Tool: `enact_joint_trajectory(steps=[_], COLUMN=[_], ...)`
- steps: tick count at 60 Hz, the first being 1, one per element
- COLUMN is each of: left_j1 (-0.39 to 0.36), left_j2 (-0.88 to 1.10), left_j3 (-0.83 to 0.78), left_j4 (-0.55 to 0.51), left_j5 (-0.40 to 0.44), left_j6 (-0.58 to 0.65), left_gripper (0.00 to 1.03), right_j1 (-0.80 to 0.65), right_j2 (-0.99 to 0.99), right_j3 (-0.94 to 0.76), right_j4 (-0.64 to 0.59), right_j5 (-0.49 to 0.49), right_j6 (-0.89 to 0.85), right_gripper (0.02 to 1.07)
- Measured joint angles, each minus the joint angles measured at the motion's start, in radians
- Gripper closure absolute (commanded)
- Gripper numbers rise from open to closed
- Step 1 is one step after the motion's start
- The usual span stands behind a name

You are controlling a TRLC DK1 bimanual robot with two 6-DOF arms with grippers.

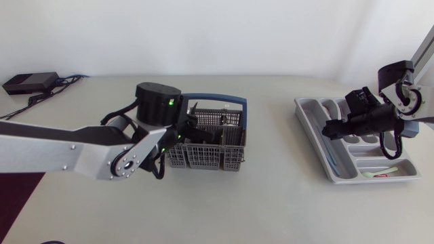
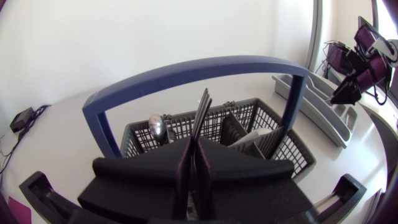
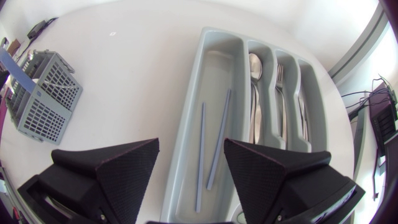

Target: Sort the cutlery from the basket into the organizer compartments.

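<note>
The grey cutlery basket (image 1: 203,160) with a blue handle (image 2: 186,71) stands left of the table's middle. My left gripper (image 1: 196,135) reaches down into it. In the left wrist view that gripper (image 2: 194,146) is shut on a thin dark utensil (image 2: 203,112) that stands up from between its fingers. A spoon (image 2: 157,127) leans in the basket behind. The grey organizer (image 1: 313,129) lies at the right. My right gripper (image 1: 332,129) hovers open over its long compartment (image 3: 186,118), empty, above two blue-grey chopsticks (image 3: 217,140). Spoons (image 3: 255,68) and forks (image 3: 280,78) lie in the neighbouring slots.
A pale utensil (image 1: 383,173) lies in the organizer's near cross compartment. A black box (image 1: 30,82) with cables sits at the table's far left corner. Bare tabletop stretches between the basket and the organizer.
</note>
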State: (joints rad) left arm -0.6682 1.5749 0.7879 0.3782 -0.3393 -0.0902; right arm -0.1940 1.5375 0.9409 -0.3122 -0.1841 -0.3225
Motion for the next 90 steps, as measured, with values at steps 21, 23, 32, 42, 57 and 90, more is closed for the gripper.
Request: enact_joint_trajectory(steps=[21,23,32,42,57,90], left_j1=[-0.029,-0.035,-0.061,-0.062,-0.061,0.093], left_j2=[-0.138,-0.152,-0.223,-0.322,-0.467,-0.455], left_j3=[-0.273,-0.298,-0.347,-0.348,-0.255,0.116], left_j4=[0.298,0.324,0.351,0.355,0.195,-0.300], left_j5=[-0.005,-0.005,-0.007,-0.007,-0.003,0.377], left_j6=[0.149,0.166,0.209,0.224,0.221,-0.121], left_gripper=[1.00,1.00,1.00,1.00,1.00,1.00], right_j1=[0.002,0.004,0.045,0.153,0.336,0.749], right_j2=[-0.070,-0.080,-0.163,-0.301,-0.475,-0.536], right_j3=[-0.058,-0.063,-0.096,-0.135,-0.174,-0.008], right_j4=[-0.002,-0.004,-0.006,-0.004,-0.002,-0.080], right_j5=[0.000,0.000,-0.030,-0.048,-0.048,-0.064], right_j6=[0.000,0.000,0.000,0.000,0.000,0.089], right_gripper=[0.31,0.31,0.31,0.31,0.31,0.31])
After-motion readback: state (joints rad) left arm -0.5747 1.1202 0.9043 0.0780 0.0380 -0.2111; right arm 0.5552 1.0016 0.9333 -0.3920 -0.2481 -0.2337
